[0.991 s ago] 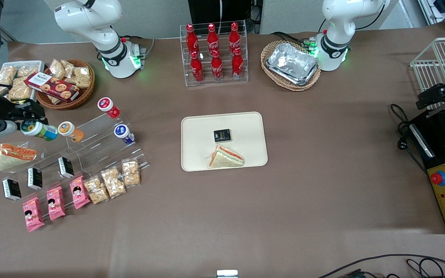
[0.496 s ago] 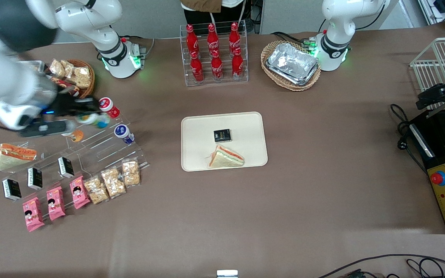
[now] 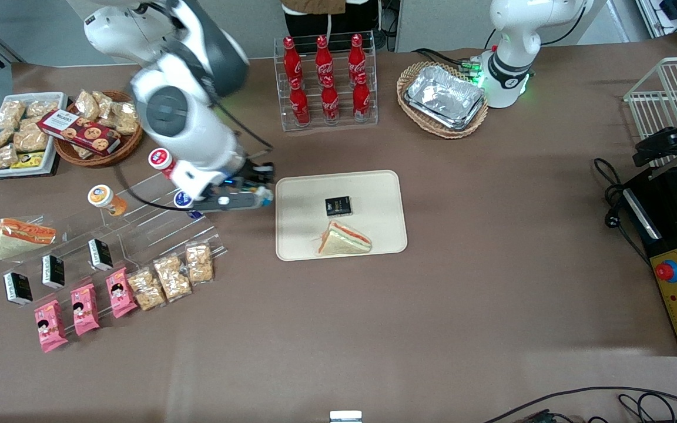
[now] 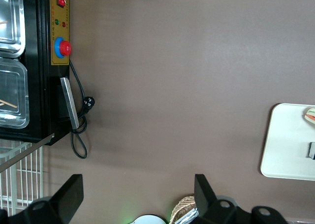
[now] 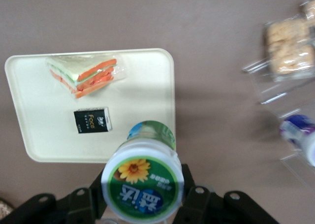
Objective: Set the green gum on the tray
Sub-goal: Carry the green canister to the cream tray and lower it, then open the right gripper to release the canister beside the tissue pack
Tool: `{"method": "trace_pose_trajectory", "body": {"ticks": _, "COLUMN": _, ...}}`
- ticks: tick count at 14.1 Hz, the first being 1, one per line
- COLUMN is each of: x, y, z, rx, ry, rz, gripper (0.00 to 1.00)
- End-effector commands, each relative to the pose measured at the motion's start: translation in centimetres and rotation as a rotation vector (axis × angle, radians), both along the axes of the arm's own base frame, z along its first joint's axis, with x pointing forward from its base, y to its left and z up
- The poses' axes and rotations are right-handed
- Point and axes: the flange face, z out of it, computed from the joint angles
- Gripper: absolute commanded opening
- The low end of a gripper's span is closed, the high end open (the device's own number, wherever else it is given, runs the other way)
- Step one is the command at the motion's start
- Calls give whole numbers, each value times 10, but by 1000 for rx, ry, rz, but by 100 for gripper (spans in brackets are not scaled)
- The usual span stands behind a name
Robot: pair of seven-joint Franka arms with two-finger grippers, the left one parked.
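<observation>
My right gripper hangs above the table just beside the cream tray, at the tray's edge toward the working arm's end. It is shut on the green gum, a green-bodied bottle with a white lid and a sunflower label. In the right wrist view the gripper holds the bottle in the air over the tray's rim. The gum is hidden by the hand in the front view. A wrapped sandwich and a small black box lie on the tray.
A clear stepped stand by the gripper holds the orange bottle, red bottle and blue bottle. Snack packets lie nearer the camera. A cola rack and a wicker basket of foil trays stand farther back.
The right arm has swung from the working arm's end of the table, past the stand, to the tray's edge, carrying the green gum with it.
</observation>
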Motion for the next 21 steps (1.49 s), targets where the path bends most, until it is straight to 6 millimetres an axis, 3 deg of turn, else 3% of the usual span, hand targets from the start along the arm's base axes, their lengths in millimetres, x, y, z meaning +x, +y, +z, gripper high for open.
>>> {"method": "trace_pose_trajectory", "body": {"ticks": 1, "x": -18, "y": 28, "z": -75, "rx": 9, "ry": -26, "rz": -36, "gripper": 30}}
{"method": "trace_pose_trajectory", "body": {"ticks": 4, "x": -34, "y": 37, "z": -146, "rx": 8, "ry": -59, "rz": -39, "gripper": 30}}
{"method": "trace_pose_trajectory", "body": {"ticks": 6, "x": -52, "y": 41, "z": -182, "rx": 14, "ry": -86, "rz": -35, "gripper": 30}}
{"method": "trace_pose_trajectory", "body": {"ticks": 8, "x": -61, "y": 44, "z": -200, "rx": 9, "ry": -89, "rz": -49, "gripper": 30}}
{"method": "trace_pose_trajectory", "body": {"ticks": 14, "x": -86, "y": 54, "z": -219, "rx": -8, "ry": -47, "rz": -37, "gripper": 31}}
{"method": "trace_pose_trajectory", "body": {"ticks": 16, "x": -85, "y": 55, "z": -224, "rx": -3, "ry": -54, "rz": -43, "gripper": 54}}
{"method": "trace_pose_trajectory", "body": {"ticks": 18, "x": -84, "y": 55, "z": -230, "rx": -7, "ry": -52, "rz": -53, "gripper": 97}}
{"method": "trace_pose_trajectory", "body": {"ticks": 21, "x": -78, "y": 51, "z": -220, "rx": 1, "ry": -60, "rz": -64, "gripper": 100}}
